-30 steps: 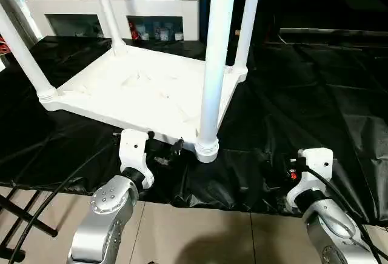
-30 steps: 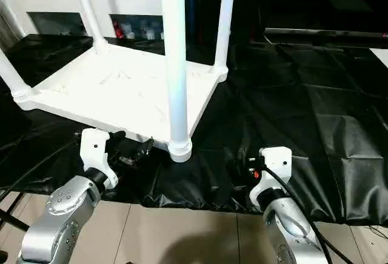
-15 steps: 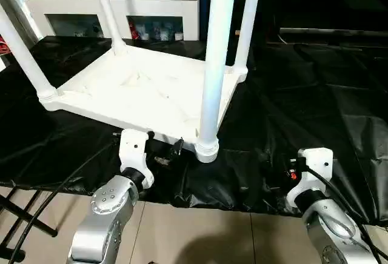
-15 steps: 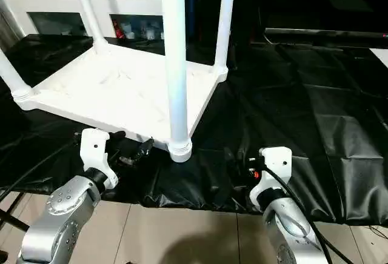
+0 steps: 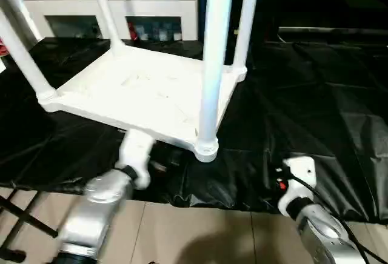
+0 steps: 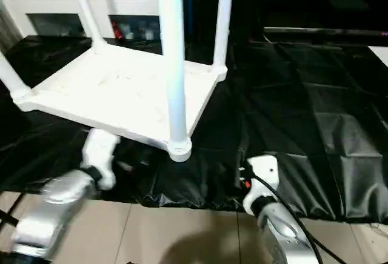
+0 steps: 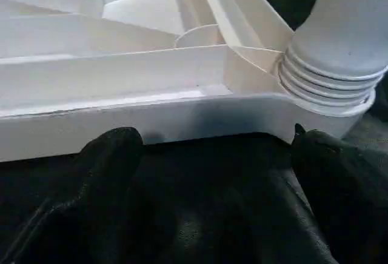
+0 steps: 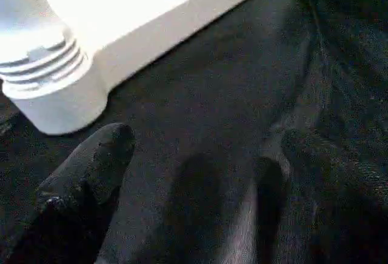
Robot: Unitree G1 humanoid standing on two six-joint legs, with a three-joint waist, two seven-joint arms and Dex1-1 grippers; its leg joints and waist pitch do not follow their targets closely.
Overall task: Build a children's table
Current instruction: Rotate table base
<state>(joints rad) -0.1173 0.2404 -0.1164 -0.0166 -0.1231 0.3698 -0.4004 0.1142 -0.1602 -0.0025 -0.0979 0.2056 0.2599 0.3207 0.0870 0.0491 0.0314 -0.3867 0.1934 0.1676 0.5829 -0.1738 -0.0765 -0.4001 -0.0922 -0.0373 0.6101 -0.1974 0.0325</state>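
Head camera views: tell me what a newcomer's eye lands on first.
The white children's table lies upside down on the black sheet, its four legs pointing up, the nearest leg rising at the centre. Below it, the left gripper is open just short of the table's near edge, and the right gripper is open beside the near corner.

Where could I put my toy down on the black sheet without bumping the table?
The widest bare patch of the black sheet lies right of the children's table, beyond its right legs. It is crowded along the table's near edge, where the left gripper and right gripper sit.
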